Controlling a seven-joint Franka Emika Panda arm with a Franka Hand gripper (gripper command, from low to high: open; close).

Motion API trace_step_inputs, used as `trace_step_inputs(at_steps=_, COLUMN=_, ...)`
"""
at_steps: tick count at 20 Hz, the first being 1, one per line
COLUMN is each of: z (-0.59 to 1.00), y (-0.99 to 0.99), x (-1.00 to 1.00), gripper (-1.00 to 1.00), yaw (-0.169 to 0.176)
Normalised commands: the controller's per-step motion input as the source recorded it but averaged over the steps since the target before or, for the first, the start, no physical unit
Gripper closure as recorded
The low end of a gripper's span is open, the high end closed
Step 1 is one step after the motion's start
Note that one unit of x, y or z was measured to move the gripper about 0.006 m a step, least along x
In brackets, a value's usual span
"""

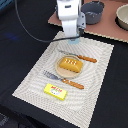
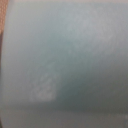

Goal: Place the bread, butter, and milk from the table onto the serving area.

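The bread (image 1: 70, 64) lies on the round tan plate (image 1: 59, 71) in the middle of the beige striped serving area (image 1: 35, 75). The butter (image 1: 55, 91) lies flat on the mat's near part. My gripper (image 1: 73, 38) hangs over the mat's far end, closed around the milk (image 1: 74, 41), of which only a pale blue sliver shows below the hand. In the wrist view the milk (image 2: 64, 64) fills the whole picture as a pale blue-white surface, and the fingers are hidden.
A fork (image 1: 62, 80) and a knife (image 1: 82, 57) with orange handles flank the plate. A pinkish-brown board (image 1: 107, 27) behind the mat carries a grey pot (image 1: 93, 11) and a pale bowl (image 1: 123, 17). A black cable (image 1: 25, 30) loops at the exterior view's left.
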Motion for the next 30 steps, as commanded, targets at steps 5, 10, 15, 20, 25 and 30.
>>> trace_step_inputs(at_steps=5, z=-0.17, y=0.43, x=0.36, gripper=1.00, yaw=0.000)
trace_step_inputs(at_steps=10, z=-0.18, y=0.21, x=0.39, gripper=1.00, yaw=-0.015)
trace_step_inputs(at_steps=15, z=0.00, y=0.16, x=0.57, gripper=-1.00, yaw=-0.068)
trace_step_inputs(at_steps=20, z=0.69, y=0.34, x=0.46, gripper=-1.00, yaw=-0.076)
trace_step_inputs(at_steps=25, z=0.97, y=0.26, x=-0.14, gripper=-1.00, yaw=0.007)
trace_step_inputs(at_steps=30, z=1.00, y=0.21, x=-0.21, gripper=-1.00, yaw=0.050)
